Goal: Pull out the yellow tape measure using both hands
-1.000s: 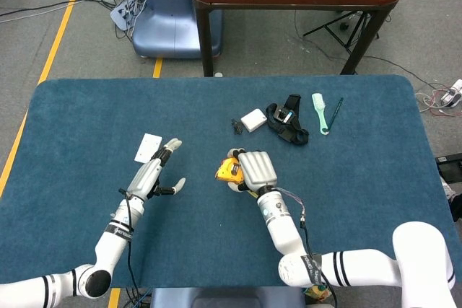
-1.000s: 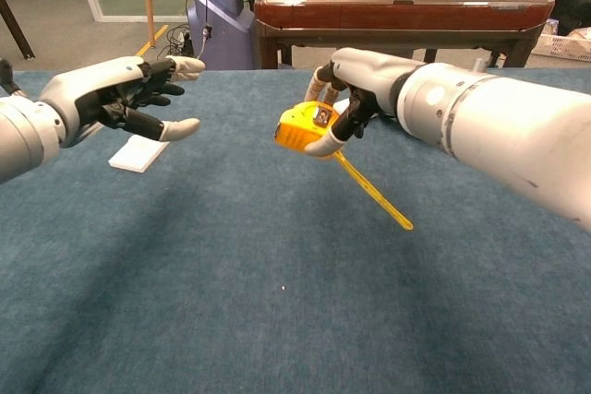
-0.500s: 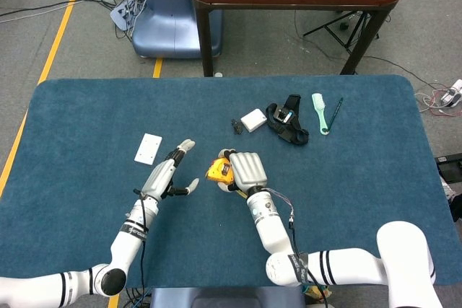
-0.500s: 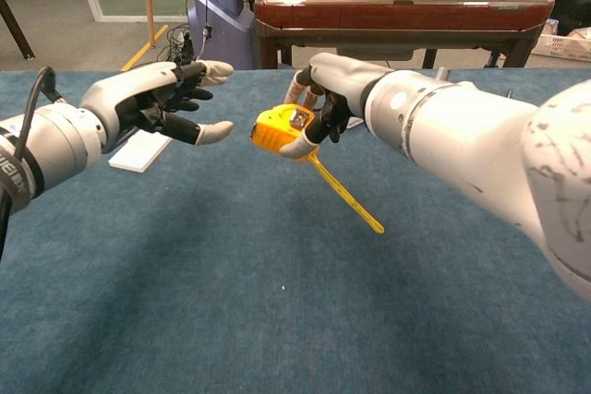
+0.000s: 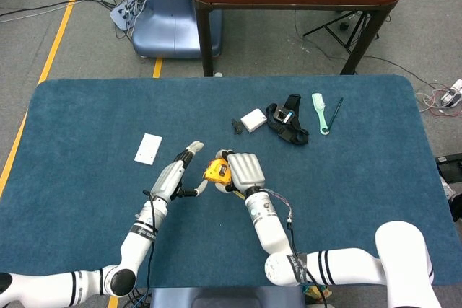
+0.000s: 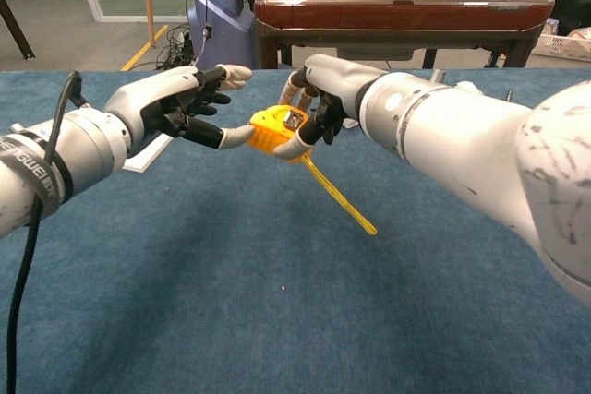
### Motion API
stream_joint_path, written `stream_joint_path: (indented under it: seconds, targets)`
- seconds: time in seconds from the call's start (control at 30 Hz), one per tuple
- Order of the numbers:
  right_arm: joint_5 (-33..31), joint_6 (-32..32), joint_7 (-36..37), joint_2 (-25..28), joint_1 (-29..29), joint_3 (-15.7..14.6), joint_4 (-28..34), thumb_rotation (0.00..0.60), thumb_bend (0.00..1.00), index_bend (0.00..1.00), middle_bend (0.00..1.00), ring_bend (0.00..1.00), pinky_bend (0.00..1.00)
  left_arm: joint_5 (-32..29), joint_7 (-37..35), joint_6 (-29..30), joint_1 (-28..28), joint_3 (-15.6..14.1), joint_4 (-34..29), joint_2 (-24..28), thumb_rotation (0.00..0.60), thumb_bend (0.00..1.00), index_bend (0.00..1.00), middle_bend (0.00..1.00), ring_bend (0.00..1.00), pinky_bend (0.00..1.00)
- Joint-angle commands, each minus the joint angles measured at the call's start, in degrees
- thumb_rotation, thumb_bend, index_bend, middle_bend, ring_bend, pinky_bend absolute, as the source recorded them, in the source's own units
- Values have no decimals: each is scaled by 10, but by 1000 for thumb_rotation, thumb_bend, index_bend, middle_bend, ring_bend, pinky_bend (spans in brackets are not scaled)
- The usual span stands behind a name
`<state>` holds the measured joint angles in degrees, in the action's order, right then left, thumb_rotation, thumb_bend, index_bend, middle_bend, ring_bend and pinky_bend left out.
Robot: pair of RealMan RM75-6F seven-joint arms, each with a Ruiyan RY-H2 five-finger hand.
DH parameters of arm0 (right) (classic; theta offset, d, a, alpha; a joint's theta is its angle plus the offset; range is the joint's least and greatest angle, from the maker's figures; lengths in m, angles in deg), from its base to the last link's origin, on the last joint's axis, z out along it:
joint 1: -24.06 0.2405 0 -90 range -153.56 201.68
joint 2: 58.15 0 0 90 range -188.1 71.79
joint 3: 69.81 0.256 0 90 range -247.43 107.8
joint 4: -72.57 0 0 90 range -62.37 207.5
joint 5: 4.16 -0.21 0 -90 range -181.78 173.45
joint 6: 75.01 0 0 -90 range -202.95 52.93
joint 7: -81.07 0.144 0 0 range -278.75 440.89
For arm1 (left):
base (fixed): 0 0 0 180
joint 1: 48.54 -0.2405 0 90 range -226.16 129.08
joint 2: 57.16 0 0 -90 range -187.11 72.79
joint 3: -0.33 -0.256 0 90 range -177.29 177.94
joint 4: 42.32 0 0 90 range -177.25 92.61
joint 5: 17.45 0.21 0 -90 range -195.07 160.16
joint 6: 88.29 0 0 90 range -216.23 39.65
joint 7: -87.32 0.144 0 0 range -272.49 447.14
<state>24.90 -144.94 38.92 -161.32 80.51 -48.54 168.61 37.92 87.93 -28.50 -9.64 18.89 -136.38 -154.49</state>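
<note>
Now the yellow tape measure (image 6: 274,132) hangs above the blue table (image 5: 86,120), gripped in the right hand (image 6: 319,89), a short length of blade (image 6: 337,197) already trailing out below it. The left hand (image 6: 180,103) has closed in from well apart; its fingers are spread, one fingertip touching the case (no grip yet, I judge), so it must still find the blade. One tape measure, two hands; further off, one white card (image 5: 148,148), one green comb (image 5: 320,112), one pen (image 5: 336,113).

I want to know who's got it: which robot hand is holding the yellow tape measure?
The right hand: its fingers wrap the yellow tape measure. The left hand only reaches toward it.
</note>
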Motion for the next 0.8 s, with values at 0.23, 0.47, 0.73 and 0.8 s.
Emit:
stream_joint_path:
  seconds: [0.23, 0.47, 0.73, 0.8]
  targets:
    - [-2, 4, 6, 0, 0, -2, 1, 600, 794, 667, 651, 614, 362, -11, 10, -2, 5, 0, 5, -4, 600, 339, 0, 0, 0, 0]
    - [0, 7, 9, 2, 0, -5, 4, 600, 795, 668, 651, 614, 362, -19, 10, -2, 6, 4, 8, -3, 600, 339, 0, 0, 0, 0]
    - [4, 13, 16, 4, 0, -7, 7, 600, 794, 676, 653, 614, 362, -25, 13, -2, 6, 5, 10, 0, 600, 339, 0, 0, 0, 0]
    - [5, 12, 18, 5, -1, -7, 7, 600, 799, 678, 654, 614, 362, -27, 13, -2, 5, 4, 9, 1, 600, 339, 0, 0, 0, 0]
